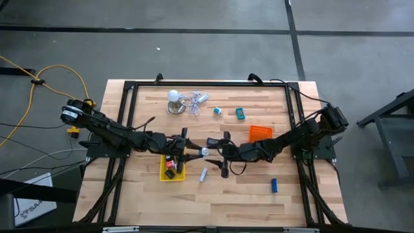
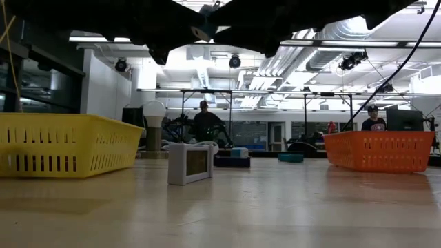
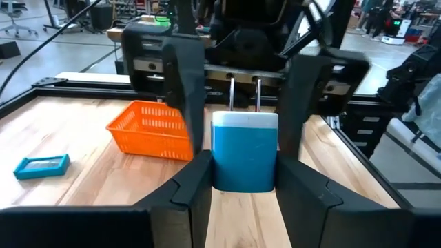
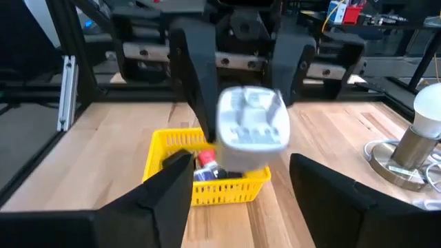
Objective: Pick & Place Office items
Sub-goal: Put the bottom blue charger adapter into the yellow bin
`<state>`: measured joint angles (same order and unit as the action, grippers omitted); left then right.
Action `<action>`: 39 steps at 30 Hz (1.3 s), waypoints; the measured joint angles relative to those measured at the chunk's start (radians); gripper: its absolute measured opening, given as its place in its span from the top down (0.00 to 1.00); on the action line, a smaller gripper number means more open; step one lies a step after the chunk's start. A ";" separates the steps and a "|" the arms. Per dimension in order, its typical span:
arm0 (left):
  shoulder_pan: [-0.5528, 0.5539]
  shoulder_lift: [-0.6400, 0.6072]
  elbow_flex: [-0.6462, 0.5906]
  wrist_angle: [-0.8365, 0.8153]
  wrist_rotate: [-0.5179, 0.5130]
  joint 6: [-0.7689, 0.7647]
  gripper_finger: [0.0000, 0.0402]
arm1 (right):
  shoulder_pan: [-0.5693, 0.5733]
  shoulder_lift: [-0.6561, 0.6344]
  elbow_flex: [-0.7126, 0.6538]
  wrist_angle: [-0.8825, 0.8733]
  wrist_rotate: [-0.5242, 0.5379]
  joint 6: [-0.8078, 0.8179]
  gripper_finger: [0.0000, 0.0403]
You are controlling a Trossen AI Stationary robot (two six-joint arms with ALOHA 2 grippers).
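Note:
A small blue plug block with a white end and two metal prongs point(image 3: 244, 155) hangs in the air between both arms above the table's middle point(image 1: 204, 151). My left gripper point(image 3: 244, 171) comes from the table's left point(image 1: 193, 151) and is shut on it. My right gripper point(image 4: 241, 165) faces it from the right point(image 1: 218, 150), open, its fingers point(image 3: 182, 76) standing on either side of the block's white end point(image 4: 252, 127) without touching. Other office items lie about: a blue one point(image 1: 274, 186), a teal one point(image 1: 240, 114), a white one point(image 1: 203, 174). My left gripper pinches the plug block by the two sides of its blue body point(image 3: 222, 172), between the two fingers. The fingers come level from the table's left. The block is lifted clear of the table, with its white end and prongs point(image 3: 244, 93) toward the right arm.
The yellow tray point(image 1: 171, 169) sits just near of the grippers, with a red item point(image 4: 205, 160) and dark ones inside. The orange tray point(image 1: 260, 133) stands to the right. A white dome-shaped object with its cord point(image 1: 173, 97) is at the far edge. A white block point(image 2: 189, 163) stands on the table.

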<state>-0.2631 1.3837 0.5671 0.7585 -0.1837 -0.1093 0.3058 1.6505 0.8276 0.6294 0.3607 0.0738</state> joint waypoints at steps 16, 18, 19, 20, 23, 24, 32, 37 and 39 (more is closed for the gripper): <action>-0.111 -0.312 0.000 -0.564 -0.063 -0.187 0.68 | 0.051 0.000 0.000 -0.127 0.006 0.008 0.44; -0.133 -0.352 0.000 -0.654 -0.080 -0.231 0.68 | 0.056 0.000 0.000 -0.127 0.006 0.008 0.43; -0.143 -0.367 0.000 -0.695 -0.088 -0.257 0.68 | 0.059 0.000 0.000 -0.127 0.006 0.009 0.43; -0.152 -0.380 0.000 -0.733 -0.094 -0.282 0.68 | 0.062 0.000 0.000 -0.127 0.006 0.011 0.43; -0.179 -0.390 0.000 -0.833 -0.107 -0.360 0.68 | 0.063 0.000 0.000 -0.131 0.006 0.014 0.44; -0.187 -0.388 0.000 -0.857 -0.107 -0.386 0.68 | 0.063 0.000 0.000 -0.133 0.006 0.021 0.44; -0.258 -0.314 0.000 -0.900 -0.106 -0.501 0.68 | 0.063 0.000 0.000 -0.143 0.006 0.048 0.44; -0.281 -0.231 0.000 -0.901 -0.105 -0.555 0.68 | 0.063 0.000 0.000 -0.159 0.006 0.063 0.44; -0.284 -0.197 0.000 -0.906 -0.105 -0.565 0.68 | 0.063 0.000 0.000 -0.162 0.004 0.067 0.44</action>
<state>-0.5468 1.1870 0.5671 -0.1477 -0.2890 -0.6743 0.3687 1.6505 0.8272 0.4678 0.3649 0.1409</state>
